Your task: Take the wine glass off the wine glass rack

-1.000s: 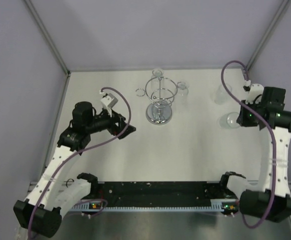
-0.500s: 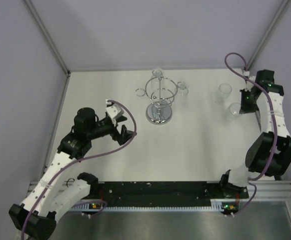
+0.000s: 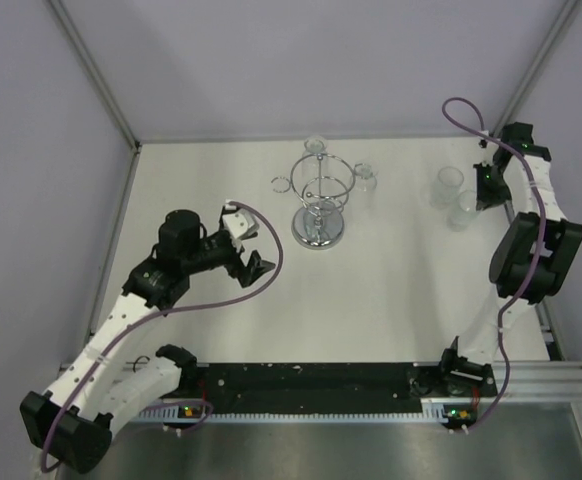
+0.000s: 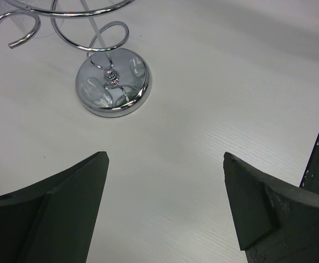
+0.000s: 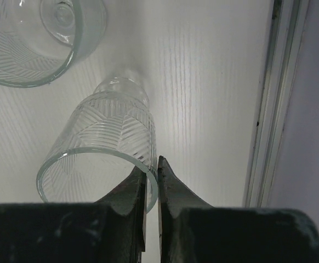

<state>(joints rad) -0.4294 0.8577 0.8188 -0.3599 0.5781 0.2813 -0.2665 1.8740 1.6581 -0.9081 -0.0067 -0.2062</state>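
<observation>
At the far right of the table (image 3: pixel 401 300), close to the side rail: right gripper (image 5: pixel 151 163) with fingers pressed almost together, pinching the rim wall of a clear, herringbone-cut wine glass (image 5: pixel 110 131). Glass upright, mouth up, off the wine glass rack (image 3: pixel 318 228) and well apart from it. Whether resting on the surface or held just clear of it, impossible to tell.

Just beside it, to the back-left, a second glass (image 5: pixel 28 49) of the same pattern, also upright and not touched by the gripper.

At centre-back, the chrome rack upright on its round mirrored base, wire rings and loop-ended arms around the central post. On the rack, a far glass (image 3: pixel 316 146) at the rear arm and a side glass (image 3: pixel 367 178) at the right arm.

To the near left of the rack, left gripper (image 4: pixel 165 159) spread wide, holding nothing and touching nothing, poised over bare tabletop. In the left wrist view, the mirrored base just ahead of the parted fingers, a little left of the gap.
</observation>
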